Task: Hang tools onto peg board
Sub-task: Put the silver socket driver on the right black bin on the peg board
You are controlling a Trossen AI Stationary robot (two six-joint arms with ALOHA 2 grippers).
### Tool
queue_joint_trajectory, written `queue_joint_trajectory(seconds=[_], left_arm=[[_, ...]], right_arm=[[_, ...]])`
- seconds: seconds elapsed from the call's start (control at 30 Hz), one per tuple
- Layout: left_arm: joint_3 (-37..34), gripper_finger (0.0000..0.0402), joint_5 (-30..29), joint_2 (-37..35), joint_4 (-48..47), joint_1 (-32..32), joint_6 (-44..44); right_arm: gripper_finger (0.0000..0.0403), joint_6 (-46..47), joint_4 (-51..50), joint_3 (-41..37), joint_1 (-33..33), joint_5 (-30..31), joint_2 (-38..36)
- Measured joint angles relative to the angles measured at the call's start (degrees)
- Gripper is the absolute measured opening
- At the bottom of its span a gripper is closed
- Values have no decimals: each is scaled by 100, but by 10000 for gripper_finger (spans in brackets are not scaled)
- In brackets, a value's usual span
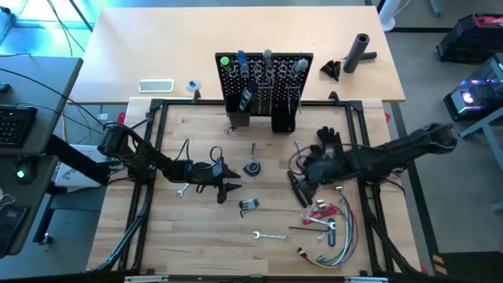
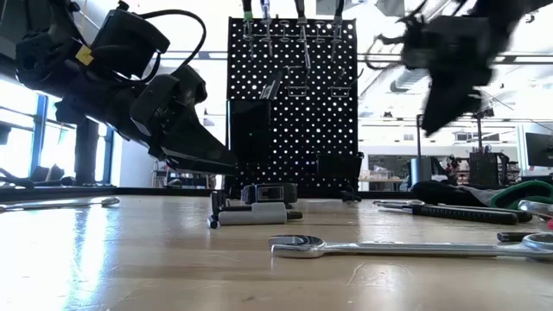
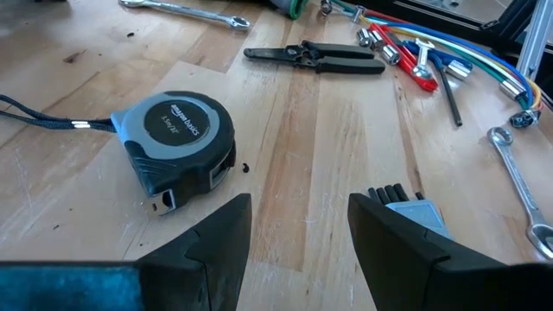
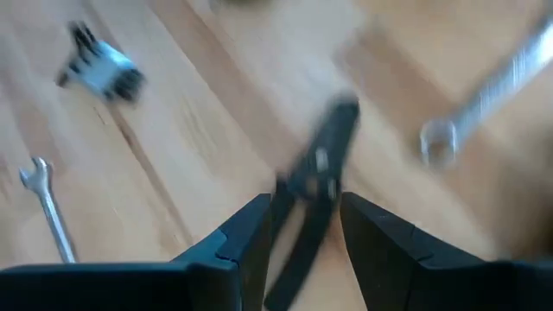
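The black peg board [image 1: 263, 75] stands upright at the table's far middle, with several tools hung along its top, among them a green-handled screwdriver [image 1: 225, 61]. My left gripper [image 3: 298, 207] stands open low over the table, the grey tape measure [image 3: 177, 142] just ahead of it and a hex key set [image 3: 410, 207] beside one finger. My right gripper [image 4: 302, 207] is open and raised above the black pliers [image 4: 324, 164], which lie flat on the table [image 1: 298, 191]. A silver wrench [image 1: 269, 236] lies near the front edge.
A bundle of coloured wires [image 1: 334, 236] with small tools lies at the front right. A black glove [image 1: 328, 140] sits behind my right gripper. A black cylinder [image 1: 360, 51] stands at the far right. Another wrench [image 1: 182, 190] lies under my left arm.
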Motion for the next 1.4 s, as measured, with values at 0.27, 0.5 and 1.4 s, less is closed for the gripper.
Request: queue_joint_trajectory(seconds=[0.27, 0.5, 1.4], left_arm=[[0, 188, -7, -1, 18, -2, 89], [0, 188, -4, -1, 10, -14, 108], [0, 188, 0, -1, 2, -94, 445]], right_arm=[[138, 2501, -913, 0, 1151, 269, 227], [138, 3491, -866, 0, 1603, 70, 1033], [221, 4744, -380, -197, 2003, -189, 1662]])
